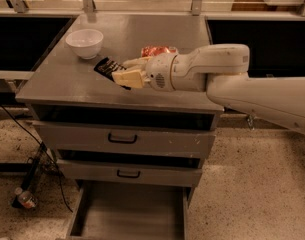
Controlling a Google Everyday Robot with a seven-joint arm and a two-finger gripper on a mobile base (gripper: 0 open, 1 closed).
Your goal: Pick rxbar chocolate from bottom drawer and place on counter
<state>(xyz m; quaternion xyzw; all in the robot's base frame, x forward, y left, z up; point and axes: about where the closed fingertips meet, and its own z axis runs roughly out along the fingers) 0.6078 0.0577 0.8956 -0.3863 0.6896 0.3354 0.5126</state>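
Gripper (119,70) position: over the counter (157,29), to the right of the white bowl (85,43) and nearer the camera than it. The arm reaches in from the right. The two cream fingers (129,78) are clamped on the rxbar chocolate (106,66), gripping the end that points away from the bowl. The gap between them is narrow and filled by the bar.

Rxbar chocolate, appearance: small flat rectangle in a black wrapper, with rows of pale lettering on the upper face and a slight gloss. It is clearly smaller than the bowl. It sits at an angle, its free end pointing toward the bowl, near it but apart. Cannot tell whether its underside rests on the counter or hangs just above it.

Bowl: upright on the counter.

Red-orange shiny packet (158,50): on the counter to the right of the bowl, behind the gripper's wrist, partly hidden.

Bottom drawer (129,216): well below the bowl, pulled out, plain grey floor and walls showing.

Two shallower drawers (124,139): between the bowl's level and the bottom drawer. They have black handles, and a dark gap shows above each front.
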